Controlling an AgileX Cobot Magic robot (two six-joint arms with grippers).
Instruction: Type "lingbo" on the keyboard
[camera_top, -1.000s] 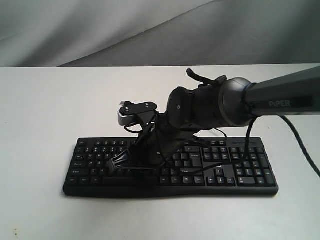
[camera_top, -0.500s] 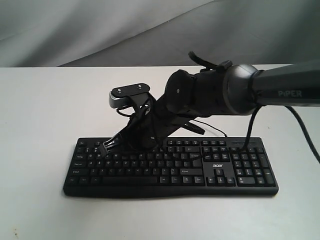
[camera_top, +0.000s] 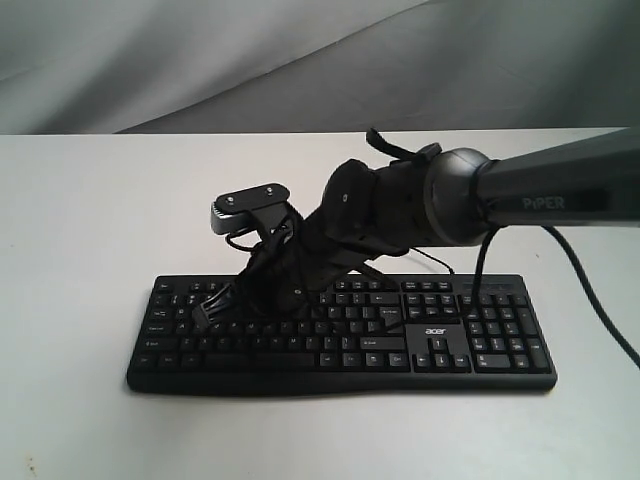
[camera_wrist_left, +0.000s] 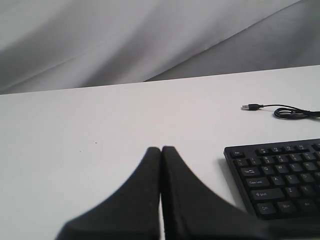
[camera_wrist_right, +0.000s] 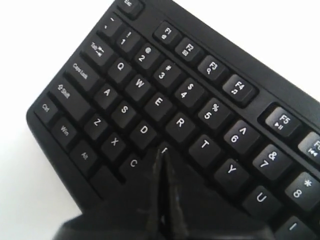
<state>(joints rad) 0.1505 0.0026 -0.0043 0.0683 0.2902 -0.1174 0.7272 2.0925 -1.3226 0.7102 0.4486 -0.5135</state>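
The black keyboard (camera_top: 440, 340) lies across the white table, its "acer" logo above the arrow keys. My right arm reaches across the middle, and its right gripper (camera_top: 210, 308) is shut with nothing in it, low over the keyboard's left half. In the right wrist view, the right gripper (camera_wrist_right: 161, 152) points at the key between D and the hidden G on the keyboard (camera_wrist_right: 165, 85); whether it touches is unclear. My left gripper (camera_wrist_left: 161, 150) is shut and empty over bare table, left of the keyboard's (camera_wrist_left: 280, 172) Esc corner. It does not show in the exterior view.
The keyboard's thin black cable (camera_wrist_left: 287, 112) lies loose on the table behind it, its USB plug (camera_wrist_left: 246, 107) unconnected. A grey cloth backdrop (camera_top: 300, 60) rises behind the white table (camera_top: 80, 220). The right arm's own cable (camera_top: 590, 290) hangs over the number pad side.
The right gripper lifted off the keyboard's front rows, swung left and toward the back, then dipped down again onto the left half's middle rows.
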